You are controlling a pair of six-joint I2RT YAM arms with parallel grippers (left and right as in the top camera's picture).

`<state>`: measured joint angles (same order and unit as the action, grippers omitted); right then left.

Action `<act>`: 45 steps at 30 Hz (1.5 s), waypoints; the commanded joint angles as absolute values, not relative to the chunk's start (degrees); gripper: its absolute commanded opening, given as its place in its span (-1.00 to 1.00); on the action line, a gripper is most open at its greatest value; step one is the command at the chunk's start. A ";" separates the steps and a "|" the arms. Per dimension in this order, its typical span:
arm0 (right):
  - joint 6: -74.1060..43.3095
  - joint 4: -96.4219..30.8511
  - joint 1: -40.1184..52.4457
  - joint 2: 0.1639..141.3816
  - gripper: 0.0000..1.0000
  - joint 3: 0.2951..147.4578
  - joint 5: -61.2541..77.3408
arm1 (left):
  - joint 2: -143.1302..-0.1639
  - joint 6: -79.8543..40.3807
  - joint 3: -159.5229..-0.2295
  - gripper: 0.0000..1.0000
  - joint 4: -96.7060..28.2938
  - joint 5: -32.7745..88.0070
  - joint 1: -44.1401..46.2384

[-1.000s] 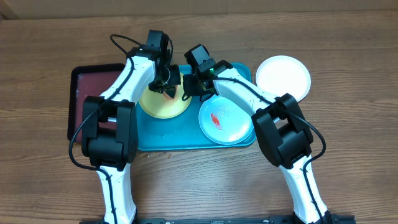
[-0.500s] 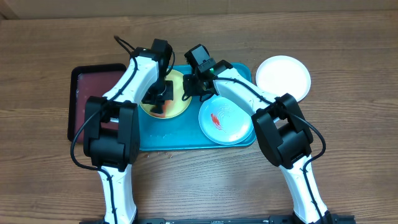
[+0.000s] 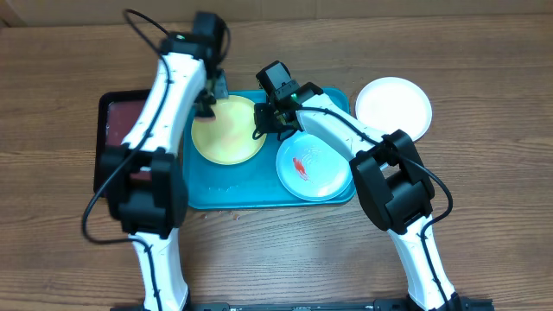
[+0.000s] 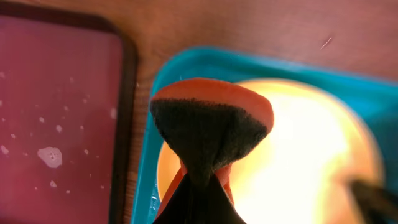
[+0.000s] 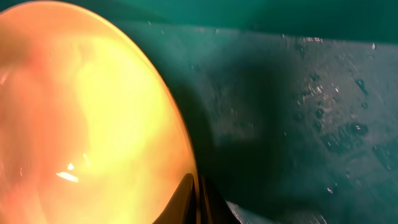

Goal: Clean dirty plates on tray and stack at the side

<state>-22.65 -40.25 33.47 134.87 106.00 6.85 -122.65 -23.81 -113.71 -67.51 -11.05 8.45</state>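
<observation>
Yellow-green plate [image 3: 228, 131], on the tray [image 3: 259, 197], is now uncovered and we see no smear: left tool [image 3: 209, 93], clamped on the sponge [image 4: 211, 127], moves off to its far-left rim. Right tool [image 3: 262, 131] pinches its right rim. Mint-blue plate [image 3: 313, 166] beside it is smeared; white plate [image 3: 393, 105] lies clean on the surface [image 3: 484, 216].

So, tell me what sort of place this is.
Likely a robotics lab bench staged for dishwashing practice, not a real kitchen: two robot arms at a wooden table, a turquoise tray holding a yellow-green plate and a red-smeared mint plate, and a sponge pinched in the left jaws.
</observation>
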 commanded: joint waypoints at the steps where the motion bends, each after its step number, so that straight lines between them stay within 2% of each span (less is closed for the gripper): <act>1: -22.06 -43.79 32.69 136.33 -0.93 108.79 1.21 | -117.47 -26.89 -115.57 -0.91 -66.96 -4.47 4.03; 6: -16.86 -50.15 34.28 134.69 -0.93 115.70 -9.43 | -117.62 -25.61 -115.15 -0.91 -69.89 -3.62 -1.83; 17: -7.42 -62.28 44.14 134.04 -0.93 130.67 -45.32 | -117.67 -25.28 -111.44 -0.92 -72.20 -3.40 -10.92; 27: 4.27 -60.71 53.34 134.04 -0.93 131.35 -69.49 | -117.67 -24.82 -108.79 -0.91 -71.75 -4.49 -13.76; 35: 18.15 -57.32 55.99 134.04 -0.93 131.35 -81.47 | -117.67 -24.82 -106.96 -0.91 -70.72 -4.40 -14.02; 39: 19.70 -55.96 55.96 134.04 -0.93 131.35 -85.58 | -117.67 -24.82 -106.96 -0.91 -70.74 -4.43 -14.02; 41: 17.17 -55.00 55.96 134.04 -0.93 131.35 -83.29 | -117.67 -24.82 -106.96 -0.91 -70.74 -4.43 -14.02; 43: 11.88 -55.13 55.31 134.04 -0.92 131.33 -70.76 | -117.67 -24.82 -106.96 -0.92 -70.76 -4.43 -14.02; 45: 14.09 -56.97 53.56 134.06 -0.92 131.24 -52.23 | -117.67 -24.82 -106.96 -0.92 -70.91 -4.43 -14.02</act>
